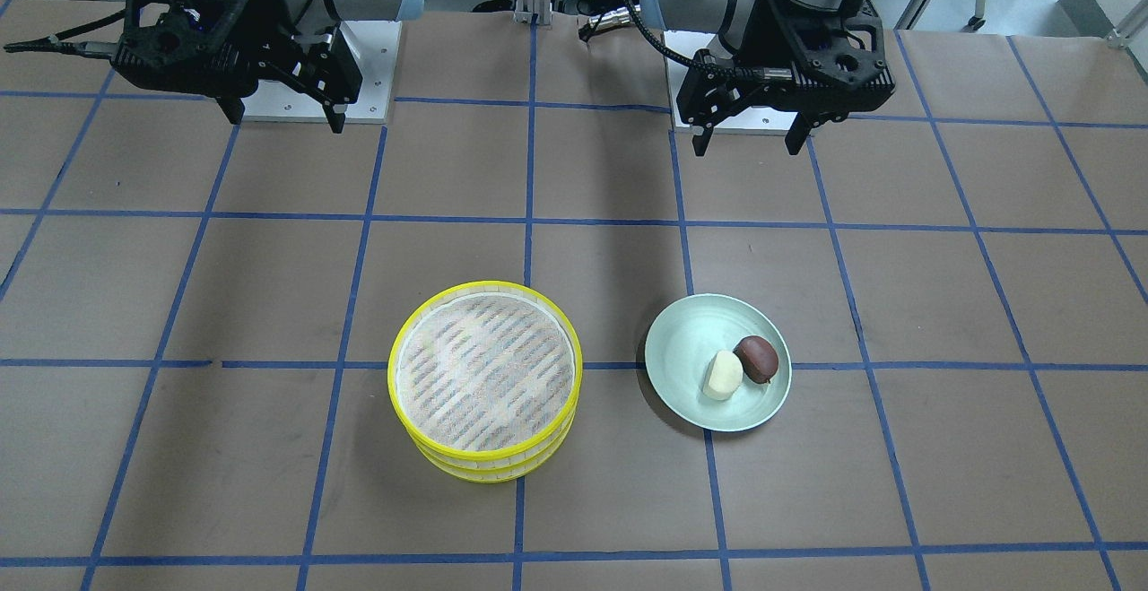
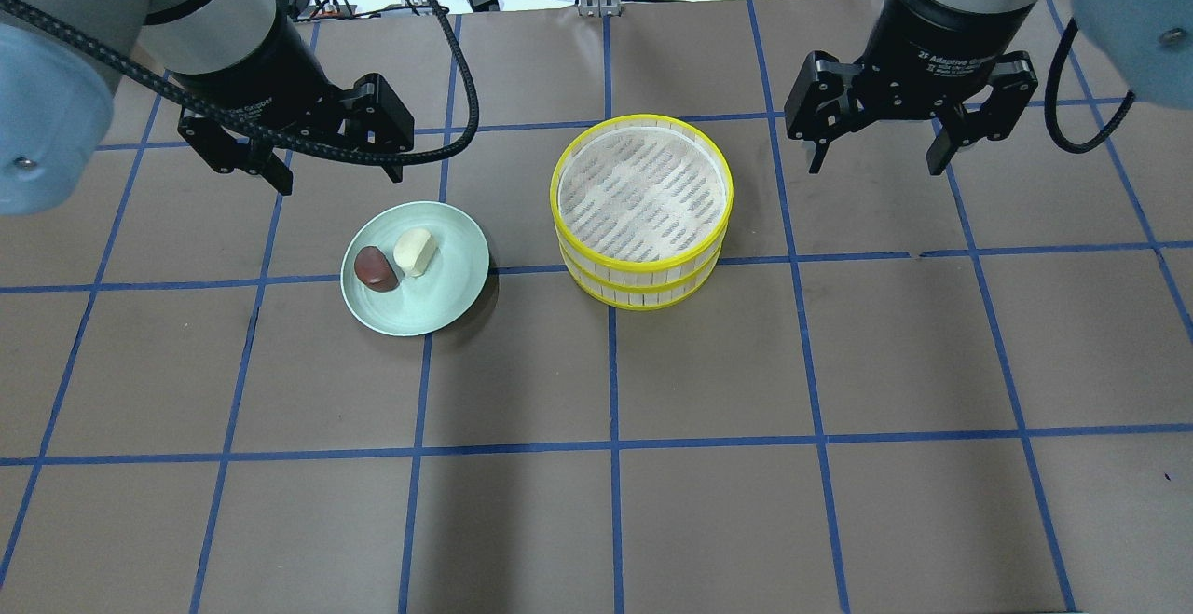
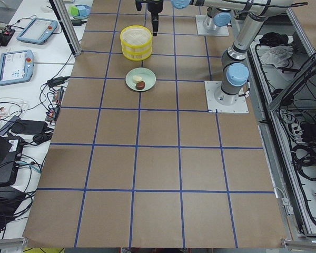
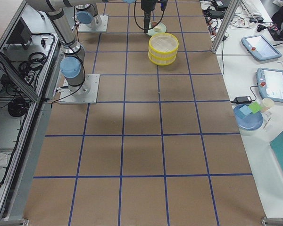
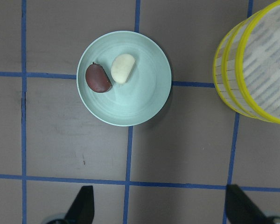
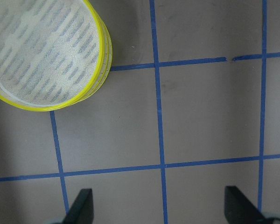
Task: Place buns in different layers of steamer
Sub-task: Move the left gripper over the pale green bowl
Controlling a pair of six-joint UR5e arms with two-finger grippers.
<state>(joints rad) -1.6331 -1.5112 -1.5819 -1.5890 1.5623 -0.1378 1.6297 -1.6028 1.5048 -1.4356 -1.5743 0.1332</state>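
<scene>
Worktop (image 2: 839,362): steamer layers (image 2: 641,271) stacked; buns (image 2: 415,252) on plate (image 2: 438,302) beside them. We find left hand (image 2: 339,181) and right hand (image 2: 875,167) wide, empty. Judged first step, pending: grasp one bun.

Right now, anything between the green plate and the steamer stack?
Nothing. In the overhead view the stretch between the plate and the steamer stack is bare brown table, crossed only by a blue tape line. Left wrist view agrees.
</scene>
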